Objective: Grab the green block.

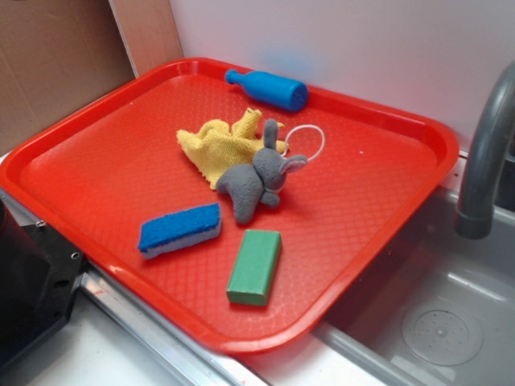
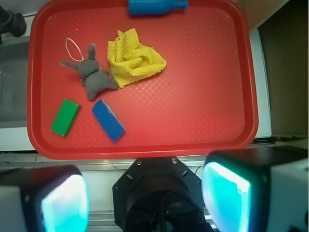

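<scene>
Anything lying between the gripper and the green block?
In the wrist view, only bare tray and its near rim separate the open gripper from the green block. The sponge sits just beside that path.

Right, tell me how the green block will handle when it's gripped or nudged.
The green block looks solid with flat faces, so it probably stays stiff in the pincer. Lying on its broad face, it should slide rather than roll or tip. Its smooth sides may be a bit slippery, though the tray's textured surface might slow a push.
</scene>
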